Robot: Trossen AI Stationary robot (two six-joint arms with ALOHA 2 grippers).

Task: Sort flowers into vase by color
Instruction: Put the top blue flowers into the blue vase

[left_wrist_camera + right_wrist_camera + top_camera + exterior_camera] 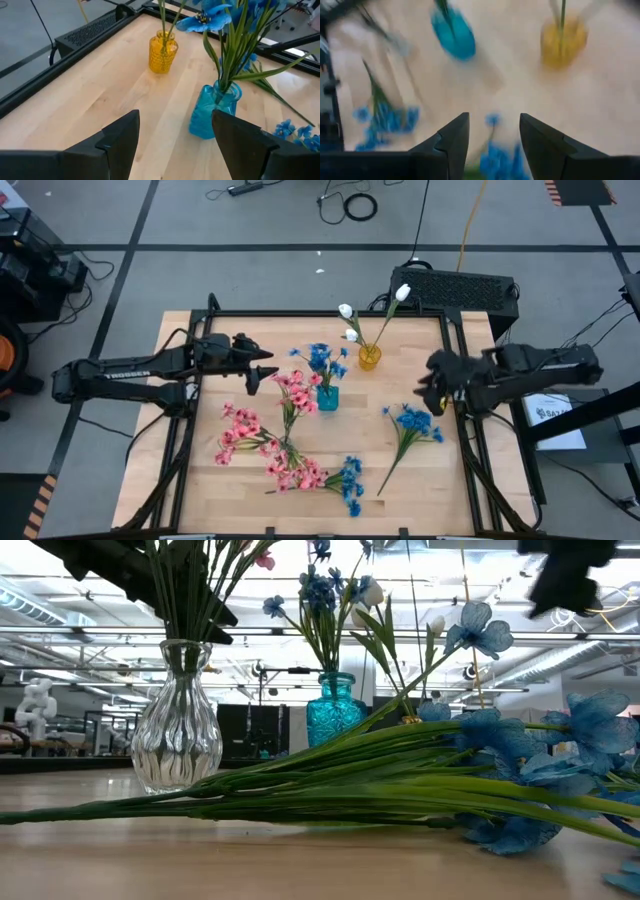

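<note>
A yellow vase (369, 358) holds white flowers (348, 312). Blue flowers (320, 360) stand in a blue vase (327, 397), pink ones (296, 390) in a clear glass vase (178, 735). More pink sprays (240, 430) and a blue one (350, 480) lie flat on the table. Another blue spray (412, 423) lies below my right gripper (425, 392), which hangs open above it, empty (495, 135). My left gripper (268, 376) hovers open left of the blue vase (212, 112), nothing between its fingers (175, 140).
A black box (455, 288) sits past the table's far right corner. The black frame rail (330, 313) runs along the far edge. Bare wood lies between the yellow vase and the far left corner (240, 330).
</note>
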